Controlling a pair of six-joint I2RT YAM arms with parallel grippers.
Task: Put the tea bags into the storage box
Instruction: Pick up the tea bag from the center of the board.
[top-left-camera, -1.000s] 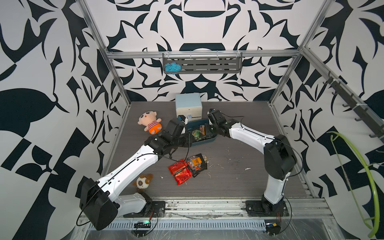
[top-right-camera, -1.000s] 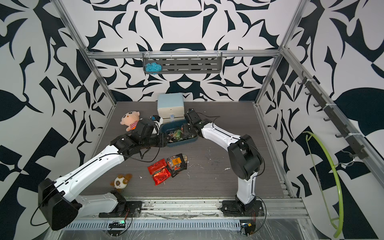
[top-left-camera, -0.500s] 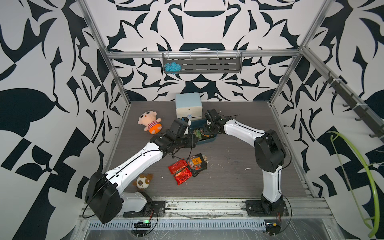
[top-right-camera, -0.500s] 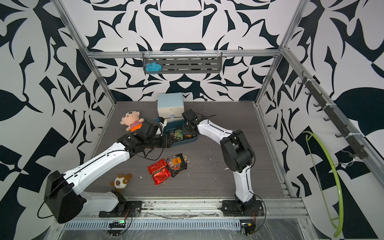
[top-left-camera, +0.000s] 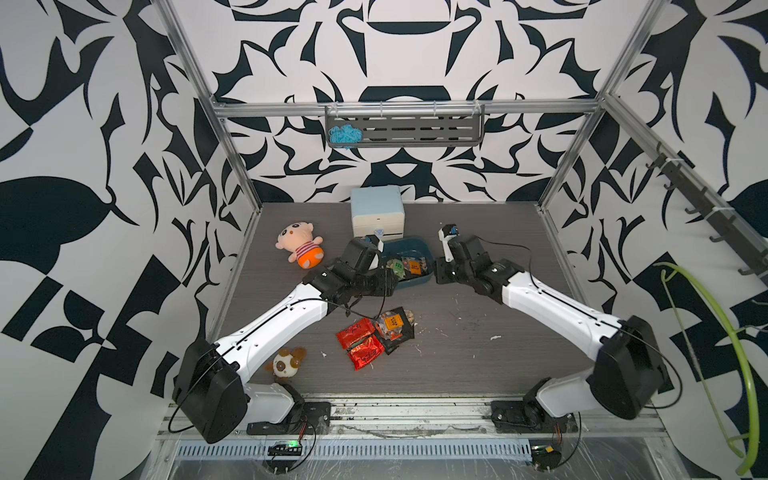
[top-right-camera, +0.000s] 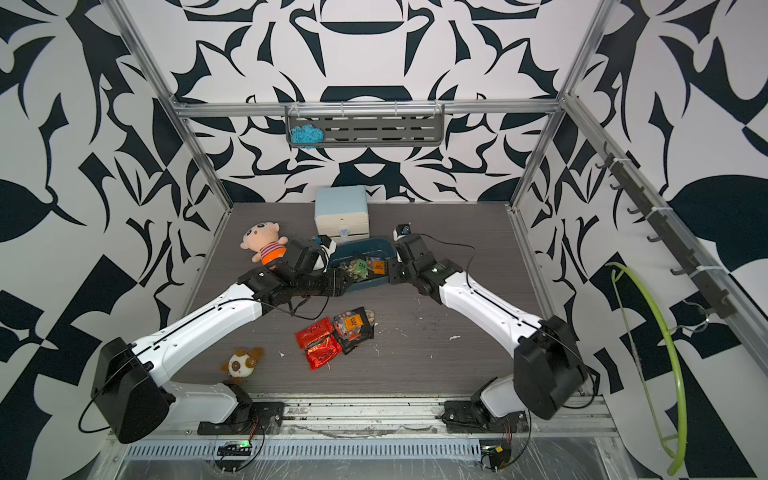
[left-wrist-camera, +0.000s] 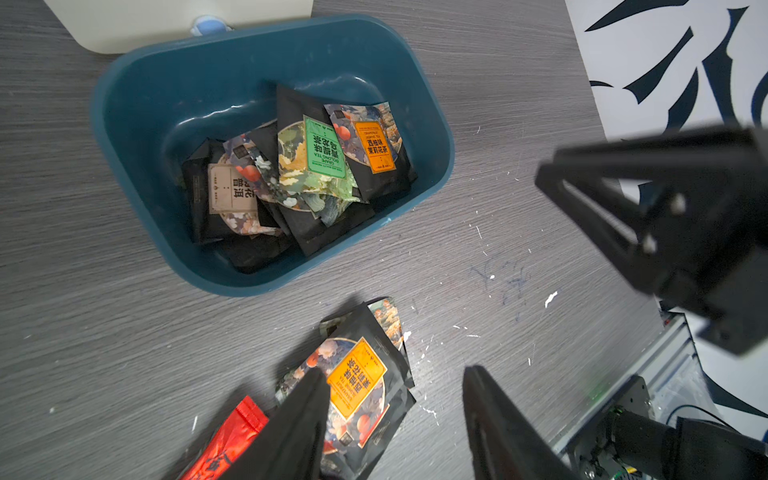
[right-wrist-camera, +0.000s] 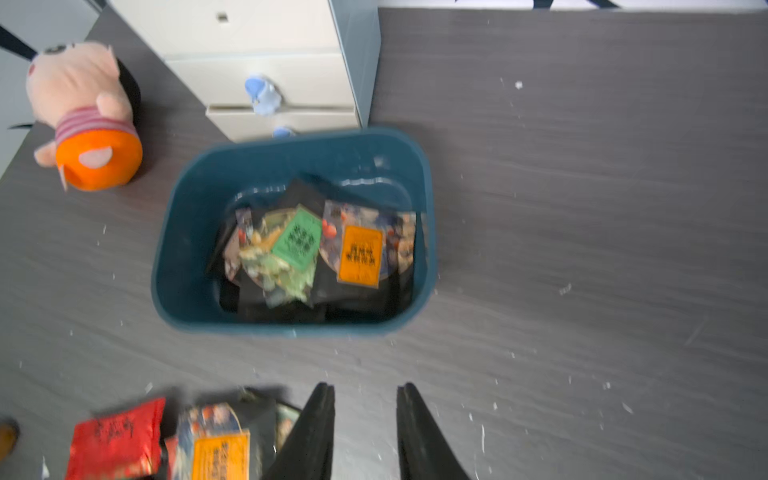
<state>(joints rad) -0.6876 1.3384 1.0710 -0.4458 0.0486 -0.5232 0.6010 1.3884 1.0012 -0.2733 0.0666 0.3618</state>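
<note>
The teal storage box stands in front of the drawer cabinet and holds several tea bags with green, orange and pale labels. More tea bags lie loose on the table: red foil ones and dark ones with orange labels. My left gripper hovers open between the box and this pile, holding nothing. My right gripper is beside the box's right end, slightly open and holding nothing.
A pale blue-and-white drawer cabinet touches the box's far side. A pink doll in orange shorts lies to the left, and a small brown-and-white plush sits near the front. A wall rack holds blue yarn. White crumbs litter the table.
The right gripper opened and drew back from over the box to its right end. The left gripper opened wider and shifted right along the box's near side.
</note>
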